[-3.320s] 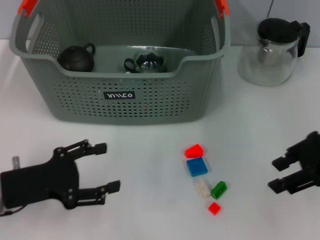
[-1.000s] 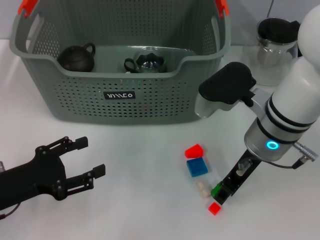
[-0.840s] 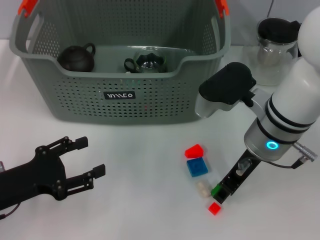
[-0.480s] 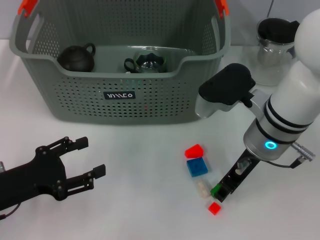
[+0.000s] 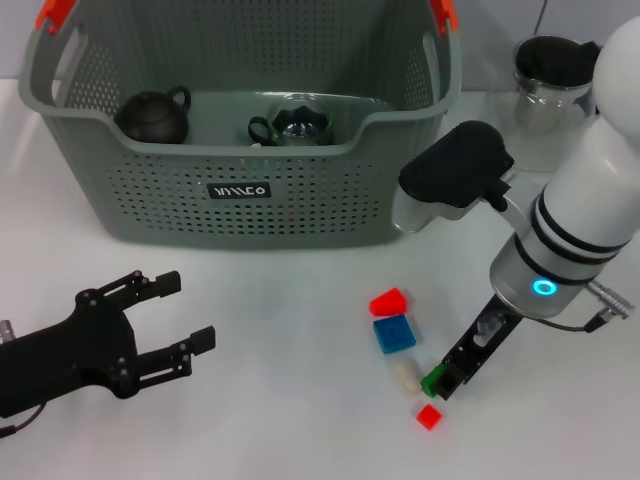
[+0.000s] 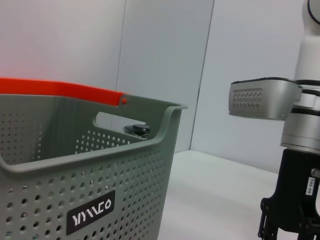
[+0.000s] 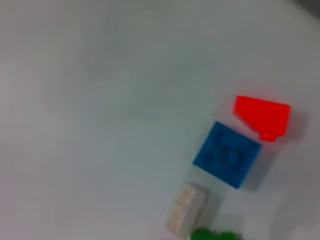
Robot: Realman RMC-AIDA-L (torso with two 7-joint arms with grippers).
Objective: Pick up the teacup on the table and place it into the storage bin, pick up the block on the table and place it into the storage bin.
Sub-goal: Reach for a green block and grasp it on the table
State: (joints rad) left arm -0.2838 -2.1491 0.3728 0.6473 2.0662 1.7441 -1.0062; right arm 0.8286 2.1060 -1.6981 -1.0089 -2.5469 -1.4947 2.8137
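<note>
Head view: green block is sitting on the white table toward the front right, and the right gripper is reaching down onto it, its narrow fingers still part open. Cream block is lying just beside it, blue block and red wedge are lying behind that, small red block in front. Storage bin is standing at the back left, with a dark teapot and a glass-lidded teacup inside. Glass pitcher is standing at the back right. Left gripper is idling, fingers spread wide and holding nothing, near the front left corner.
</note>
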